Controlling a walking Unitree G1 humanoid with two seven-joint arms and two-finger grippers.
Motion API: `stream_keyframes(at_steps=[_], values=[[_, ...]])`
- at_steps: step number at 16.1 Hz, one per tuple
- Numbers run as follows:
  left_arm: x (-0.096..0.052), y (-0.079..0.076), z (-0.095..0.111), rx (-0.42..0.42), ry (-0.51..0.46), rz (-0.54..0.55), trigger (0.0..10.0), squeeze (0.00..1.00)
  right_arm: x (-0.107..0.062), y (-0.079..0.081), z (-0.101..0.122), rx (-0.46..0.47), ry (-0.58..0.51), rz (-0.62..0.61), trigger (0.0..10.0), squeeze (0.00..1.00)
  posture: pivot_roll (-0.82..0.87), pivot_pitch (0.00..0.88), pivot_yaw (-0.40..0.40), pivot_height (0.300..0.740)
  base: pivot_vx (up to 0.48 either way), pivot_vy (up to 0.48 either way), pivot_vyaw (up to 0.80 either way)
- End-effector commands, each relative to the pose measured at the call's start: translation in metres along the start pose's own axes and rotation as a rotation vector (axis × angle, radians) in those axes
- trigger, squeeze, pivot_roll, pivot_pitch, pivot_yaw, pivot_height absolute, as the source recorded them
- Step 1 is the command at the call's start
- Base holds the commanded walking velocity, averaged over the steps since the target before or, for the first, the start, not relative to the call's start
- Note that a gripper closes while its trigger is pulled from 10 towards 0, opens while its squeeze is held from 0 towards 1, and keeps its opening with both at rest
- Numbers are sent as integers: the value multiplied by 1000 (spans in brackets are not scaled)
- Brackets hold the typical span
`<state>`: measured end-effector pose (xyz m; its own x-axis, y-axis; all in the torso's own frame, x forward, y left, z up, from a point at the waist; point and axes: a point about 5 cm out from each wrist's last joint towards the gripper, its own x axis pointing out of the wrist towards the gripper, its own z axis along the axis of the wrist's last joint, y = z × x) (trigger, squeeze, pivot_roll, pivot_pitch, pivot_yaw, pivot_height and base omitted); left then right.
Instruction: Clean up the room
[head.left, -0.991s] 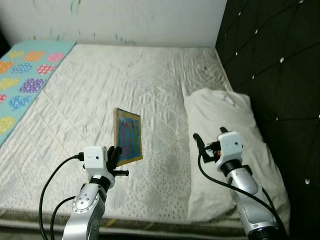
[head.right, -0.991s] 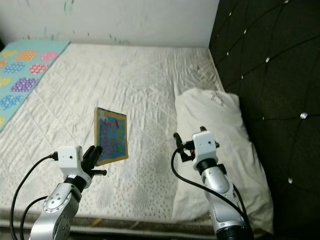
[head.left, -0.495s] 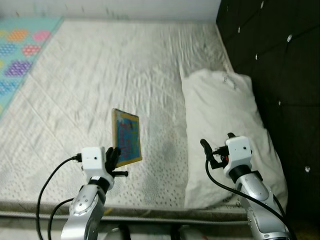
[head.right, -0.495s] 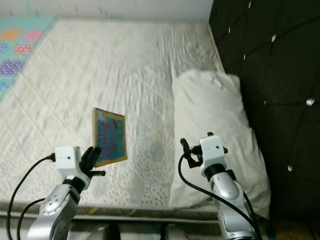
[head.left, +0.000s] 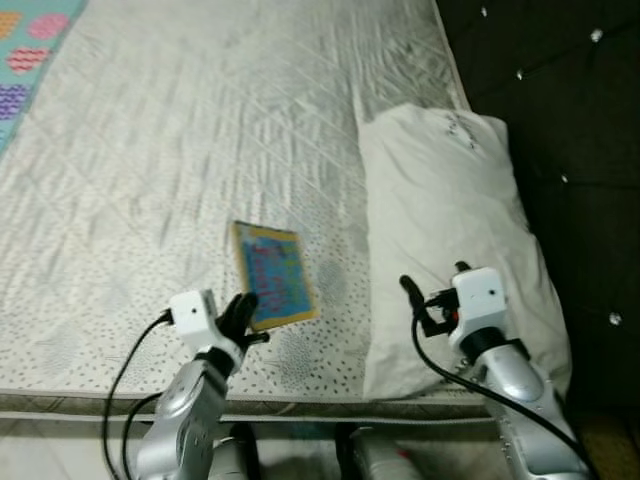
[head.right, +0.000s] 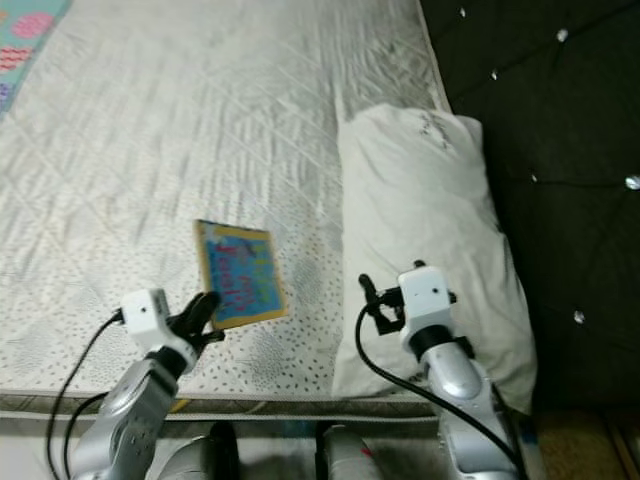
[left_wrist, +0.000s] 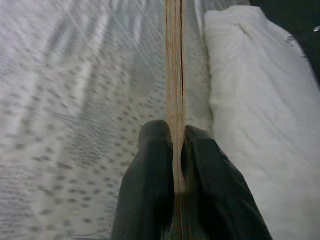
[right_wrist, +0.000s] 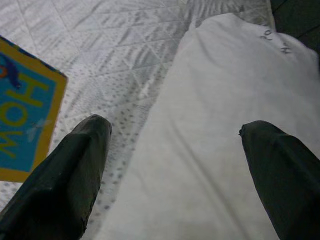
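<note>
Two fingers of the left end effector (head.left: 243, 312) pinch the book's (head.left: 274, 288) lower edge; right end effector (head.left: 432, 298) spread.

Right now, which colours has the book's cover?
The book has a blue cover with a yellow border; the right eye view shows it best.

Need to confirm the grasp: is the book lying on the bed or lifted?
Lifted. The left gripper pinches the book by its lower edge, tilted above the mattress.

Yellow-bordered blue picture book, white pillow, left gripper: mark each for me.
Yellow-bordered blue picture book (head.left: 274, 276), left eye view, middle of cover.
White pillow (head.left: 440, 190), left eye view, upper middle.
Left gripper (left_wrist: 172, 150), left wrist view, between fingertips clamping the book's edge.
</note>
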<state>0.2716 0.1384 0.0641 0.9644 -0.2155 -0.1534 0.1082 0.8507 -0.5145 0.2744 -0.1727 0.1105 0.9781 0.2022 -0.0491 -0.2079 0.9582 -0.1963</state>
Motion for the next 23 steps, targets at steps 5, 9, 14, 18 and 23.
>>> stream_keyframes(at_steps=[5,9,14,18,23], values=[[15,-12,-28,-183,110,-62,10000,0,-5,-15,4,-15,17,-38,10000,0,-262,354,-47,740,0,0,0],[21,-31,-59,-382,263,-182,10000,0,-8,-4,14,43,-1,70,10000,0,-288,363,-57,740,0,0,0],[19,-44,-76,-491,359,-207,10000,0,-31,0,14,125,100,330,10000,0,-309,363,-59,740,0,0,0],[6,-36,-74,-537,370,-120,10000,0,-33,-8,11,91,142,331,10000,0,-298,360,-56,740,0,0,0],[-19,-16,-88,-416,519,18,10000,0,-31,-4,14,62,140,355,10000,0,-289,365,-66,740,0,0,0]])
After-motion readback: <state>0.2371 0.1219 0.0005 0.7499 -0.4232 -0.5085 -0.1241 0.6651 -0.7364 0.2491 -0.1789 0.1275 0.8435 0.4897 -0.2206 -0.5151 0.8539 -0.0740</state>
